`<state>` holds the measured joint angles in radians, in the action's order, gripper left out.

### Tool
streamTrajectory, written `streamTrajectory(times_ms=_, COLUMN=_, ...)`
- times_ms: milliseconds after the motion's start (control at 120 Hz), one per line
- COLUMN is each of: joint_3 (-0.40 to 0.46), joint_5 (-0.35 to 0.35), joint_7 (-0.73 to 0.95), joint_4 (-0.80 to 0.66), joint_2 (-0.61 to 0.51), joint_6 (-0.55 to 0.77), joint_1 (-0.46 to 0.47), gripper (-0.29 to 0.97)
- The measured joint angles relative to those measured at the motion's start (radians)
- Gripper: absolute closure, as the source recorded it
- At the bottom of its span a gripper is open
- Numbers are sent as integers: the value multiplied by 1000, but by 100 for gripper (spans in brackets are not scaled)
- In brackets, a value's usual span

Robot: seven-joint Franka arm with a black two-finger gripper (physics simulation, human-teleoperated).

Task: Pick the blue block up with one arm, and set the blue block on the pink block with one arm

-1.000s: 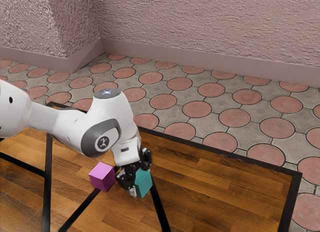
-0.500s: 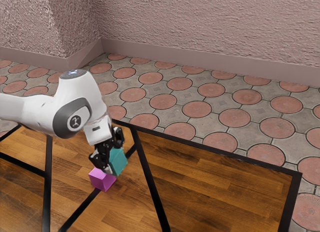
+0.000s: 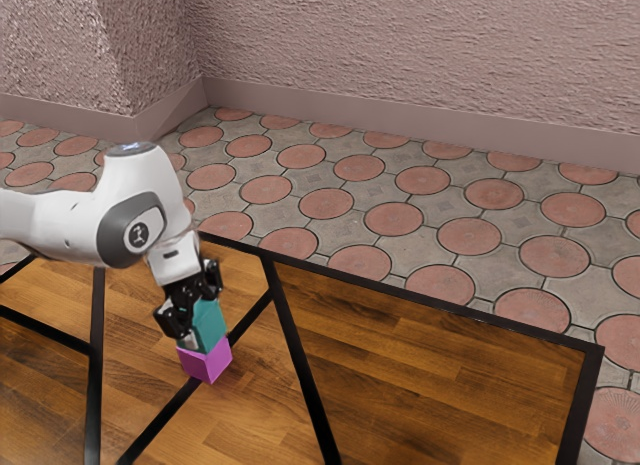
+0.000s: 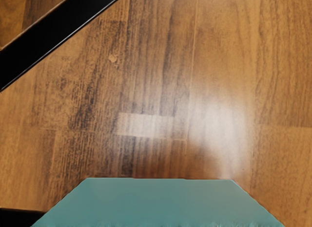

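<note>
The gripper (image 3: 192, 323) is closed on the blue block (image 3: 210, 325), a black finger pressed to each of two opposite sides, so it's narrowed right down to the block; honestly the block looks more teal than blue, but that's the one. It's sitting directly over the pink block (image 3: 207, 363); the bottom edge of the blue one meets the top of the pink one and they look pretty well lined up, maybe turned a touch relative to each other; from this side I'd call it touching, though I can't tell if the weight is actually resting there.

The white arm (image 3: 110, 225) comes in from the exterior view's left and bends down to the stack. The pink block stands on the wooden table (image 3: 420, 385), on the line of one of the diagonal black bars (image 3: 290, 355) on the tabletop; behind the table is a tiled floor (image 3: 400, 215) with round reddish tiles, and a rough pinkish wall (image 3: 400, 45).

From the wrist camera the blue block (image 4: 156, 202) is the big flat teal shape right under the hand; past it is wood grain with a shiny patch of light, and one black bar (image 4: 53, 36) runs diagonally across.
</note>
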<state>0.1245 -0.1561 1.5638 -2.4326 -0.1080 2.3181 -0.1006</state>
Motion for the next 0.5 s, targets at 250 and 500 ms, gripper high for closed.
streamTrajectory(times_ms=250, joint_3=-1, joint_5=40, joint_7=25, joint_4=47, joint_2=65, joint_6=-4, joint_1=-33, gripper=31)
streamTrajectory(times_ms=500, joint_3=0, joint_5=54, joint_7=48, joint_4=45, joint_2=72, joint_6=-7, joint_1=-23, gripper=30)
